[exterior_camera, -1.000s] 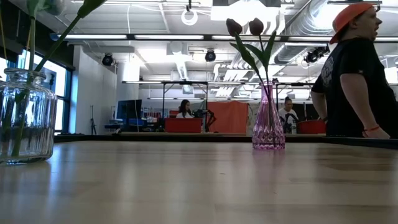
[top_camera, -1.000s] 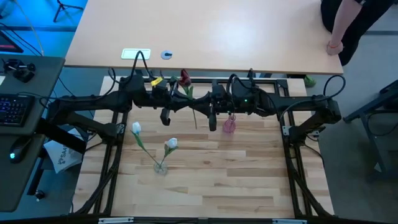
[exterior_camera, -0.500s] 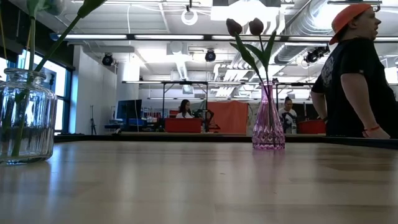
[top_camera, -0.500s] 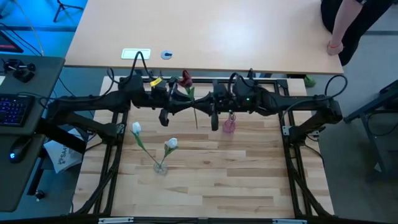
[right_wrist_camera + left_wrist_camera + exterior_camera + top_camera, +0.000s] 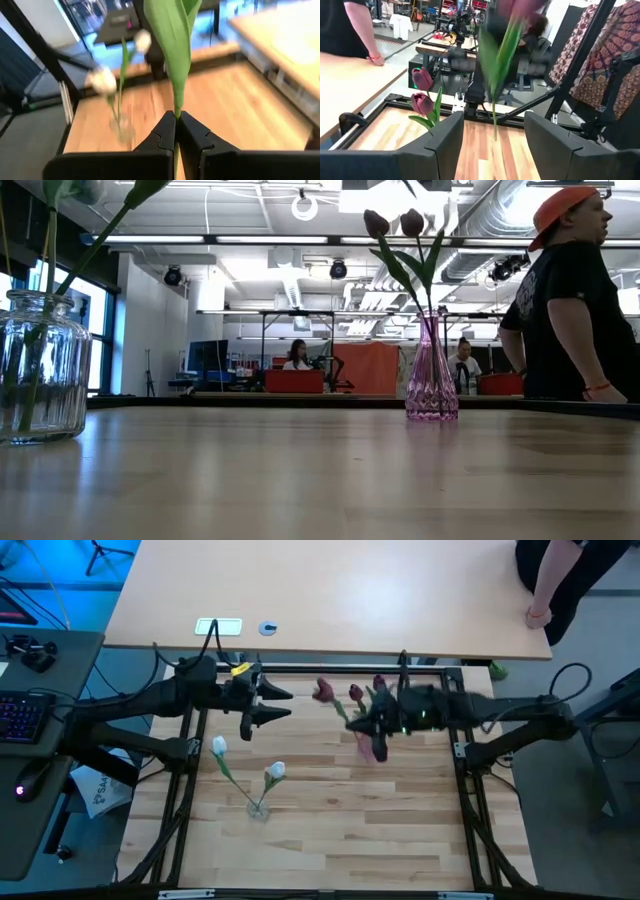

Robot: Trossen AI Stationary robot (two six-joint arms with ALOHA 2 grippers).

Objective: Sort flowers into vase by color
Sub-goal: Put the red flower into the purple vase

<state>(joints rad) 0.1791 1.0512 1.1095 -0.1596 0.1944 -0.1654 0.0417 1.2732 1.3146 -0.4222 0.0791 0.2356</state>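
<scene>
My right gripper (image 5: 365, 724) is shut on a dark red tulip (image 5: 323, 690) and holds it just above the pink vase (image 5: 373, 748). Two more dark red tulips (image 5: 395, 224) stand with their stems in that vase (image 5: 432, 375). Two white tulips (image 5: 219, 746) stand in a clear glass vase (image 5: 258, 808) nearer the front left. My left gripper (image 5: 278, 702) is open and holds nothing. It hangs to the left of the held tulip, whose stem (image 5: 494, 115) shows beyond its fingers. My right gripper pinches the red tulip's green stem at the base of a long leaf (image 5: 176, 114) between its two fingers. The fingers come from the table's right and lie across the stem. The tulip is lifted clear, tilted with its head toward the table's left.
The black arm frame runs along the far edge and both sides of the wooden table (image 5: 330, 840). A larger tan table (image 5: 330, 590) lies beyond, where a person (image 5: 570, 310) stands at the right. There is free room on the table's near half.
My left gripper has opened, let go of the red tulip and drawn back toward the table's left edge. My right gripper has taken the tulip by its stem and carried it toward the right, over the pink vase.
</scene>
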